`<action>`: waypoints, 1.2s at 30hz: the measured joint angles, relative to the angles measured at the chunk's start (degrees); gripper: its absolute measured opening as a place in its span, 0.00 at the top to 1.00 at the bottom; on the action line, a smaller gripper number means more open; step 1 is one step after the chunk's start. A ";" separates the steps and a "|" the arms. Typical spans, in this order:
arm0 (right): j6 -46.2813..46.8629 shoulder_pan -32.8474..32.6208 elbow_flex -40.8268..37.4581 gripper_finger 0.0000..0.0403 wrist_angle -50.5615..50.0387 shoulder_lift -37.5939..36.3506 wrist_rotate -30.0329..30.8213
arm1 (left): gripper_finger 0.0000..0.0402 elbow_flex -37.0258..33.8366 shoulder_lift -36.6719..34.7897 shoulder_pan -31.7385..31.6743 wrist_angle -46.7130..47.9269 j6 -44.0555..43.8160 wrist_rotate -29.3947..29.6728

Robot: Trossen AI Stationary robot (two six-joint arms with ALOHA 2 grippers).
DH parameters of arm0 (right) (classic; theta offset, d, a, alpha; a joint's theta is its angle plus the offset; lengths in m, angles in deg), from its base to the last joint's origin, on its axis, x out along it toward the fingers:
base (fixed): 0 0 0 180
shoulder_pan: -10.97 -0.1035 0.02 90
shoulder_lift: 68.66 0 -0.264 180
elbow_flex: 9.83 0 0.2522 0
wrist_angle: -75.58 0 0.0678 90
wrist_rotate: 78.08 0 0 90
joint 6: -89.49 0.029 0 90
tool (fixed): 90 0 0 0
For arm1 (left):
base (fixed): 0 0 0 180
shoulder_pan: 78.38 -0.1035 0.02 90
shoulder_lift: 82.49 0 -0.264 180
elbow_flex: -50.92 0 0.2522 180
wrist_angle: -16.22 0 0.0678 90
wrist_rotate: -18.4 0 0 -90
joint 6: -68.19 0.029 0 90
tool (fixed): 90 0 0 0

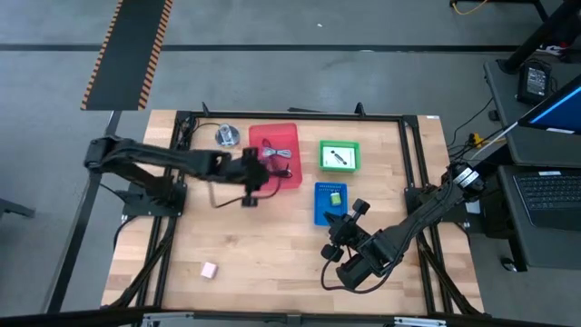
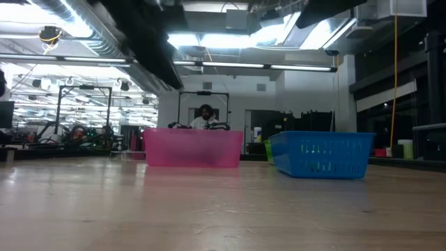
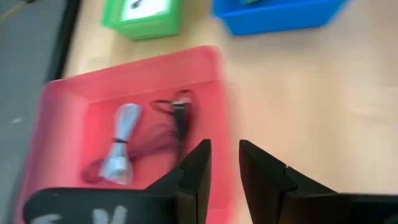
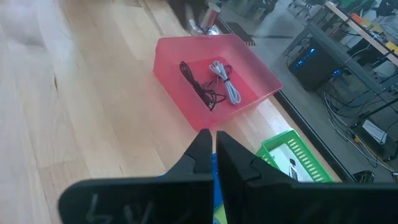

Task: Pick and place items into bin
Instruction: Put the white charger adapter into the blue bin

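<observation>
The left tool is hovering at the front edge of the red bin, its two fingers standing slightly apart with nothing between them. Inside the red bin, just past those fingers, a dark red cord is lying in loose loops, its black plug end running across the bin's width near the front. Beside it, farther toward the back end of the bin, one silvery-blue piece, a bundled light cable, is lying with its long axis parallel to that same end.

The right tool is waiting well away from the red bin, at the front of the blue bin, with its fingers pressed together and holding nothing. From its wrist view the red bin's two contents are showing side by side, both stretched across the bin's width.

One pink cube is sitting on the bare worktop, far in front of the red bin and well apart from both tools. One white card with a black mark is lying in the green bin, just beside the red bin on its right-arm side. One small green piece is lying in the blue bin. One round metal disc is standing just beside the red bin on its left-arm side.

Three bins are counted: red, green, blue
</observation>
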 joint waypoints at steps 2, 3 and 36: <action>-0.02 0.00 0.00 0.99 0.17 0.00 0.02 | 0.81 0.00 -2.61 4.45 2.80 -4.54 0.09; -0.02 0.00 0.00 0.99 0.19 0.00 0.02 | 0.80 0.00 -3.57 6.72 4.07 -7.10 0.17; -6.14 -0.02 0.00 0.74 5.15 0.00 -0.10 | 0.76 -0.02 8.58 48.02 13.34 -89.18 -18.65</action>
